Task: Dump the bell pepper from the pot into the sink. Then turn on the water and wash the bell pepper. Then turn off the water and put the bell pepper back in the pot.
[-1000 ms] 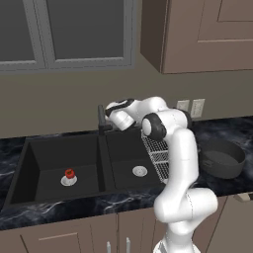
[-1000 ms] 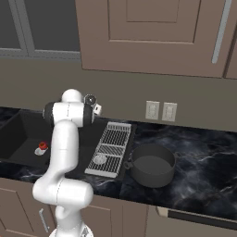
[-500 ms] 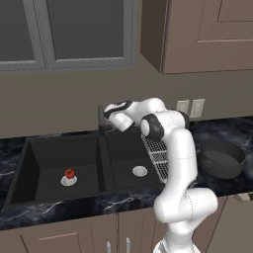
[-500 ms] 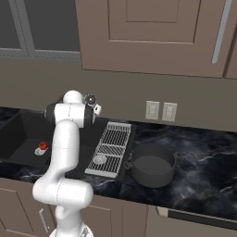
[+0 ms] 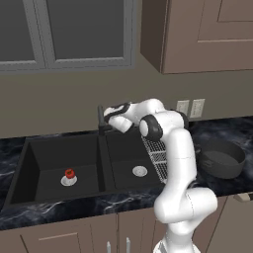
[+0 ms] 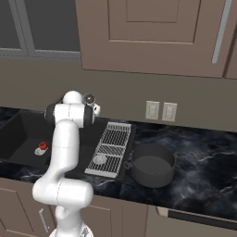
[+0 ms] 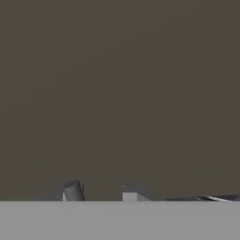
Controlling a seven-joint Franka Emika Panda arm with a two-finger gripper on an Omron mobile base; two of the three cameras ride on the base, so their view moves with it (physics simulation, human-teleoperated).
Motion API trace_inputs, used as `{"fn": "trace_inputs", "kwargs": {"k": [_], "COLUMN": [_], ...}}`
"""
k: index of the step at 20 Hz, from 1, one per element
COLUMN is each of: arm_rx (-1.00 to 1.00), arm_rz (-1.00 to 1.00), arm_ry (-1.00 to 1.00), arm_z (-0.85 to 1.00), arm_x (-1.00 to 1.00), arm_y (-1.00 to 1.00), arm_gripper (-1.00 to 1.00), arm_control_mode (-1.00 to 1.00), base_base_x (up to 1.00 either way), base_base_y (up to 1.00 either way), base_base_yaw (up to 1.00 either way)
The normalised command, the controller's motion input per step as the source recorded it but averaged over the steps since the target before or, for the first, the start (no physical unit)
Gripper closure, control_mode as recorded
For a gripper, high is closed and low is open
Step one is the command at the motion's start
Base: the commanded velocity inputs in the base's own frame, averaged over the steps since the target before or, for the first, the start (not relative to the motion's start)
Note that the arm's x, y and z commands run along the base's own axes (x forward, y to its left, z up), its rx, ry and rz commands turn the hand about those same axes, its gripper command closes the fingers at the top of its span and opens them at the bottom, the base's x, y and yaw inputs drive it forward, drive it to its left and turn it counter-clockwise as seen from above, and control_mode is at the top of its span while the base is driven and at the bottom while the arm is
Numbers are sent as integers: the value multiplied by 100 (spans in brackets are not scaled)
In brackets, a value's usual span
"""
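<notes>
A taupe-brown wall [image 5: 74, 99] was seen behind a black marbled counter [image 6: 203, 166] veined in white. Brown wall cabinets with recessed panels [image 6: 152, 32] were hung above it, and a long metal handle [image 6: 217, 32] was fitted to one door. Farther left, grey-framed cabinets with dark glass fronts [image 5: 64, 29] were mounted. Two pale outlets [image 6: 159, 111] were set side by side into the wall just above the counter. Brown base cabinets [image 5: 64, 237] were ranged under the counter, with two slim handles [image 5: 117, 245] at the meeting of two doors. A silver wire rack [image 6: 111, 146] was laid over the sink. Even, soft light was cast throughout.
</notes>
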Motion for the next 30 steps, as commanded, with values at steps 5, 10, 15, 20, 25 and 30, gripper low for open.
{"fn": "trace_inputs", "kwargs": {"k": [5,10,15,20,25,30], "arm_rx": [0,0,0,0,0,2], "arm_rz": [-5,-7,-7,-7,-7,-6], "arm_ry": [5,4,6,5,6,8], "arm_z": [-16,-21,-26,-24,-24,-31], "arm_x": [0,0,0,0,0,0], "arm_y": [-57,-78,-82,-84,-87,-85], "arm_gripper": [100,100,100,100,100,100], "arm_control_mode": [-100,-100,-100,-100,-100,-100], "base_base_x": [0,0,0,0,0,0], "base_base_y": [0,0,0,0,0,0], "base_base_yaw": [0,0,0,0,0,0]}}
